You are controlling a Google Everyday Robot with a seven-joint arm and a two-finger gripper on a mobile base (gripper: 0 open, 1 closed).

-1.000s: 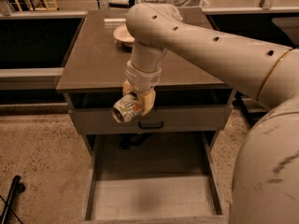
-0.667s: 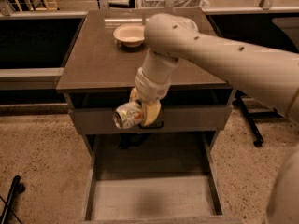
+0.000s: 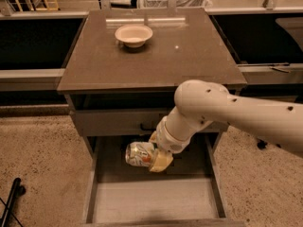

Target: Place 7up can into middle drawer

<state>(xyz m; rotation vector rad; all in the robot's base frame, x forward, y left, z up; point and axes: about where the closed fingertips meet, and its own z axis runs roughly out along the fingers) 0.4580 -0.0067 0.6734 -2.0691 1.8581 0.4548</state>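
Observation:
My gripper (image 3: 150, 159) is shut on the 7up can (image 3: 138, 153), a white-and-green printed can held on its side with a silver end facing left. The gripper hangs from the cream arm (image 3: 222, 110) that comes in from the right. The can is held above the back part of the open middle drawer (image 3: 151, 200), whose pale grey floor shows below. The can is not touching the drawer floor. The closed drawer front above (image 3: 113, 122) sits just behind the gripper.
A cream round bowl (image 3: 134, 34) stands at the back of the brown cabinet top (image 3: 189, 56). The drawer's thin side walls (image 3: 91, 183) run left and right. A black object (image 3: 10, 202) lies on the speckled floor at lower left.
The arm has lowered and moved right with the can, from in front of the upper drawer front down over the open drawer. The view has not shifted.

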